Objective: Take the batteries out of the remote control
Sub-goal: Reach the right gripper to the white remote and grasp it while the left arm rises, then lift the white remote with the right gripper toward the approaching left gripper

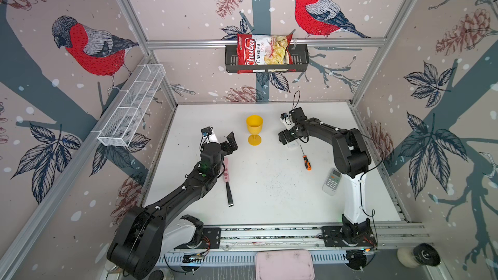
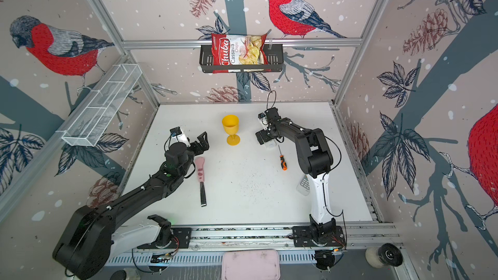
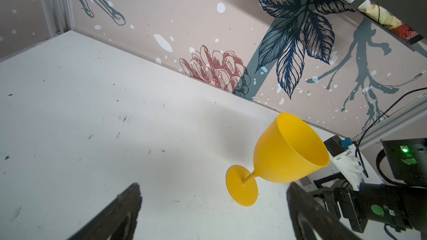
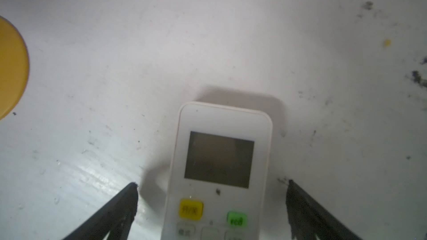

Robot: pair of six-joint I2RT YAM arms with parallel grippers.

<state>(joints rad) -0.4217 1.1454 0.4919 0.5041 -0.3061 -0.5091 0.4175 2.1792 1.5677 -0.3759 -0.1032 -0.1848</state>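
Right wrist view: note the right tool (image 4: 212, 183) opened wide and empty, straddling the remote control (image 4: 218, 158) with one finger on either side of the white body and apart from it. Read this stance as the set-up for a pinch across the narrow width. Find the remote control lying flat on the tabletop (image 4: 92, 65), screen and buttons facing up, near the foot of the yellow goblet (image 4: 11, 65). Do not expect to see the batteries in any view; presume them inside the body, behind a cover on the hidden underside. Expect, on that account, a need to lift and turn the body over before any unloading. Judge the task as barely begun. In both top views, locate the screwdriver (image 1: 306, 161) just beside the same remote control, toward the near edge, probably laid out for prying or unscrewing the cover. Note a second remote (image 1: 332, 181) near the right arm's base, with no tool on it. Left wrist view: note the left tool (image 3: 213, 185), likewise wide and empty, raised off the tabletop and angled toward the goblet, clear of the right arm's working zone and, by judgement, free to assist. Disregard the pink-handled utensil (image 1: 227, 181) beside the left arm.
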